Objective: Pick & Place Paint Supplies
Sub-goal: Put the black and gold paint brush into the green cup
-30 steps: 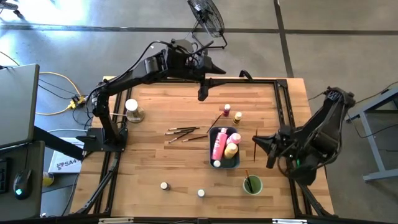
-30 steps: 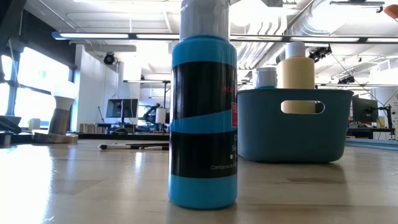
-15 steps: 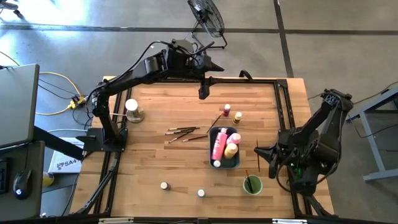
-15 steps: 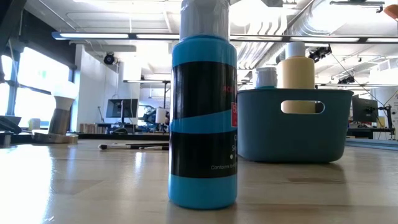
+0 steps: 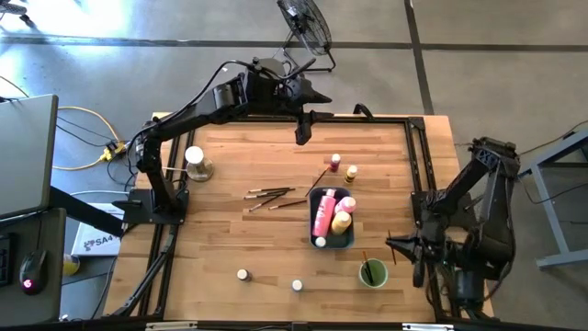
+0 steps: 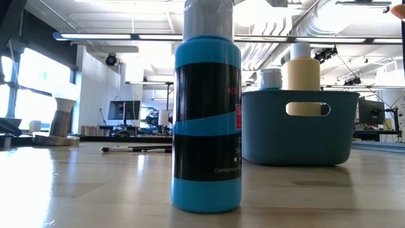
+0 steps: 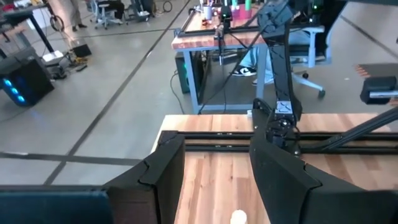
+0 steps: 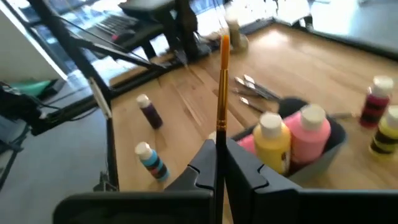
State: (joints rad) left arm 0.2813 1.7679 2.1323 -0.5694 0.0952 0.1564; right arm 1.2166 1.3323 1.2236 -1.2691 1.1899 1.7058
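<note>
**Right fingers pinch a paintbrush by the tabletop's right edge; left arm waits at the far side**

The right gripper [image 8: 219, 163] has its fingers [image 8: 200, 168] pressed together on a thin black-handled paintbrush [image 8: 221, 87], whose bristle end sticks straight out past the tips. In the high view this gripper [image 5: 407, 245] sits over the right edge of the tabletop [image 5: 239, 230], just beside the green cup [image 5: 373, 273], which has another brush [image 5: 366, 262] standing in it.

Next out from the cup is the blue-grey tray [image 5: 352, 237]. It holds a pink squeeze bottle [image 5: 323, 213], a yellow squeeze bottle [image 5: 341, 221] and a small pale-capped jar [image 5: 320, 242]. The low view shows the yellow bottle [image 6: 301, 68] rising above the tray wall [image 6: 272, 133].

Beyond the tray, two small bottles stand on the wood: one dark with red [image 5: 335, 163], one yellow-banded [image 5: 351, 172]. A loose cluster of paintbrushes [image 5: 268, 195] lies left of the tray, with one more brush [image 5: 320, 176] angled toward its far corner. Two tiny jars [image 5: 243, 274] [image 5: 297, 286] stand apart near the front edge; one of them, a blue bottle with a black label [image 6: 207, 120], fills the low view.

The left gripper [image 5: 301, 131] hangs over the far edge of the tabletop, its fingers [image 7: 163, 174] parted with nothing between them. A white-topped stand [image 5: 195, 162] sits at the far left.
</note>
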